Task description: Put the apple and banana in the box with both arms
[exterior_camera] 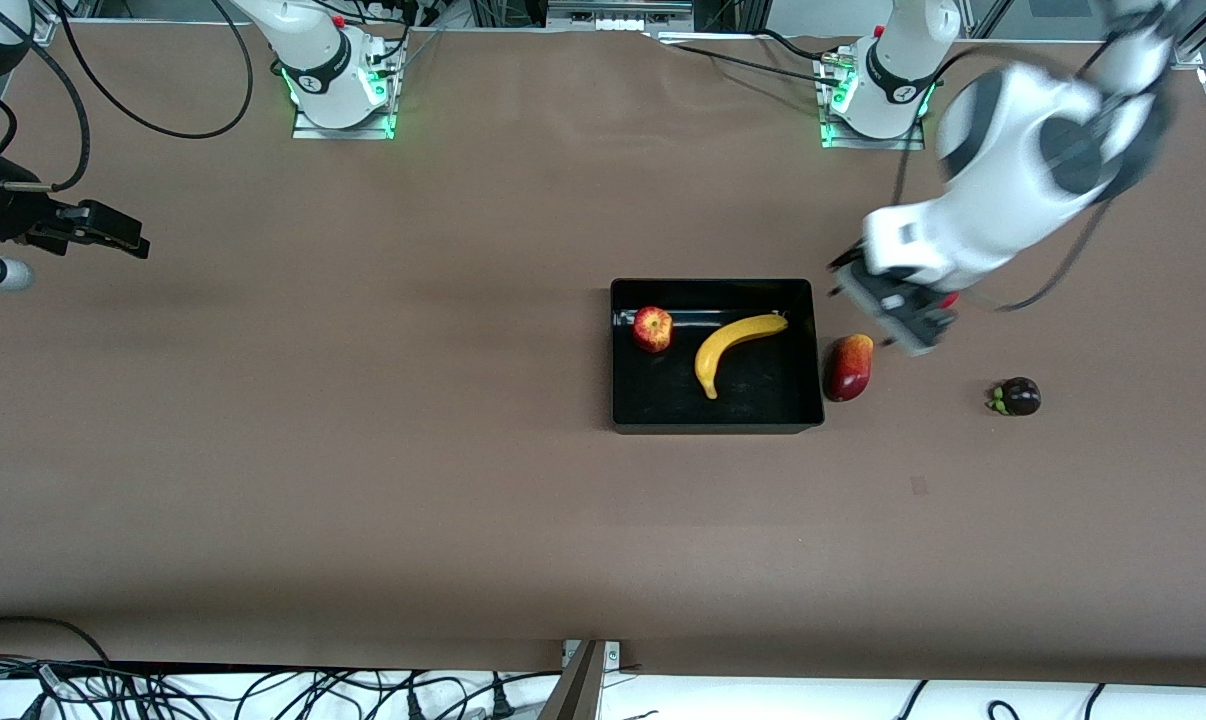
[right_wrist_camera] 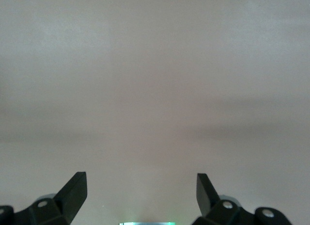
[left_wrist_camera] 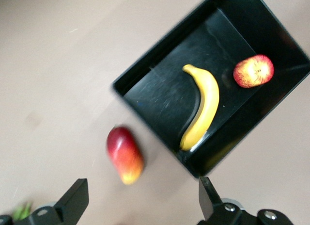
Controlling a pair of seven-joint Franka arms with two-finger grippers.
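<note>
Apple (exterior_camera: 652,328) and banana (exterior_camera: 735,347) lie apart in the black box (exterior_camera: 713,418), an oval red-orange fruit (exterior_camera: 848,367) just beside its wall toward the left arm's end, a dark purple fruit (exterior_camera: 1017,397) well apart; left gripper (exterior_camera: 898,315) over bare table, fingers spread, holding nothing; right gripper (exterior_camera: 98,229) waits spread over bare table, its wrist view showing only tabletop.

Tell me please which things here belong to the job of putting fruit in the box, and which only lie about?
Belong to the job:
apple, in the box
banana, in the box
box
left gripper, open, over the table beside the box
right gripper, open, waiting at the right arm's end

Lying about:
red-orange oval fruit, beside the box
dark purple fruit
</note>
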